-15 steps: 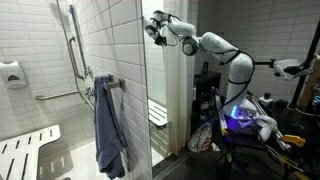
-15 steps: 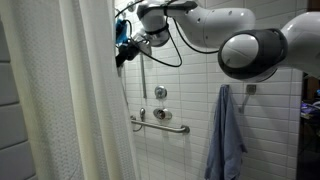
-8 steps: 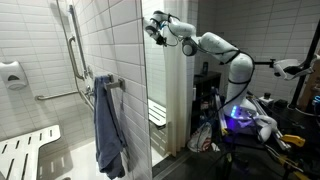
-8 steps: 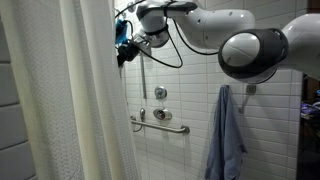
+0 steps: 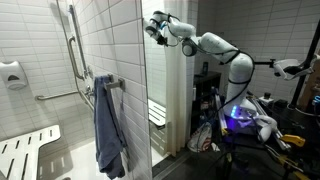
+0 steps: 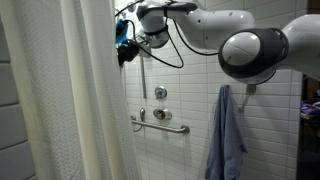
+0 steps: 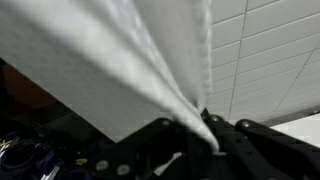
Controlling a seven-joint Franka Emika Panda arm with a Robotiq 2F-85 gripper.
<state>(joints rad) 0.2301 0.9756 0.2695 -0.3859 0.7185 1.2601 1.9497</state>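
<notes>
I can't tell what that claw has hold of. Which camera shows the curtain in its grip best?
The wrist view: the curtain narrows to a white fold pinched in the shut gripper. In an exterior view the curtain hangs full length, but the grip is small and distant.

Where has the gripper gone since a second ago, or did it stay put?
No. The gripper stands where it was relative to the grab bar, jaws shut on the curtain.
</notes>
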